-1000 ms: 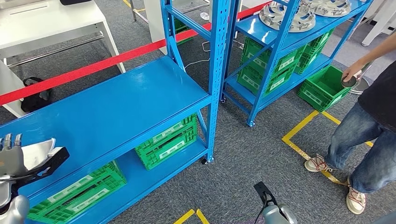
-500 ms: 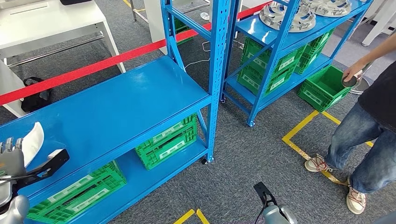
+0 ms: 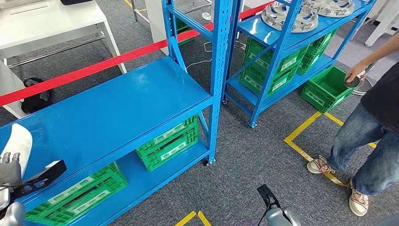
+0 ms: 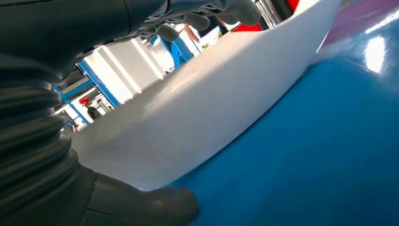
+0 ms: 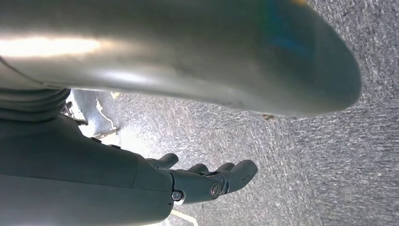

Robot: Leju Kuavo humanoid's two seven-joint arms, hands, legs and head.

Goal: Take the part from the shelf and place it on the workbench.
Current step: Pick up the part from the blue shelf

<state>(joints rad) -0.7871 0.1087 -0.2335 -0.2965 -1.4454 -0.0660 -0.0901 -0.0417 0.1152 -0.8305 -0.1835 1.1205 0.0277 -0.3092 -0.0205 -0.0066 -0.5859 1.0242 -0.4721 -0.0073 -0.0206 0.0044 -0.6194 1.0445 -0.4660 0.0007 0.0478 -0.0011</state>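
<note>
The near blue shelf (image 3: 117, 106) takes up most of the head view, its broad top board running from the upright post at centre down to the lower left corner. A second blue rack (image 3: 291, 52) stands beyond it on the right, with silver wheel-like castings (image 3: 289, 16) on its top board and green crates (image 3: 277, 68) on the level below; another green crate (image 3: 327, 87) sits on the grey carpet just beside that rack. More green crates (image 3: 169, 143) rest on the near shelf's bottom board, and what they contain cannot be made out. A person (image 3: 371, 127) in jeans stands at the right edge, one hand holding a small round object. A red barrier tape (image 3: 94, 68) runs behind the shelf, in front of a white surface (image 3: 51, 23). The task's thing, a curved white part (image 3: 16, 141), is at the near left end of the top board, with the left hand (image 3: 11, 172) open around it; in the left wrist view the part (image 4: 211, 103) lies between dark fingers (image 4: 235, 9) on one side and the thick thumb (image 4: 146, 205) on the other, resting on the blue board. The right hand (image 5: 207, 181) hangs over the carpet, holding nothing, its fingers loosely extended.
</note>
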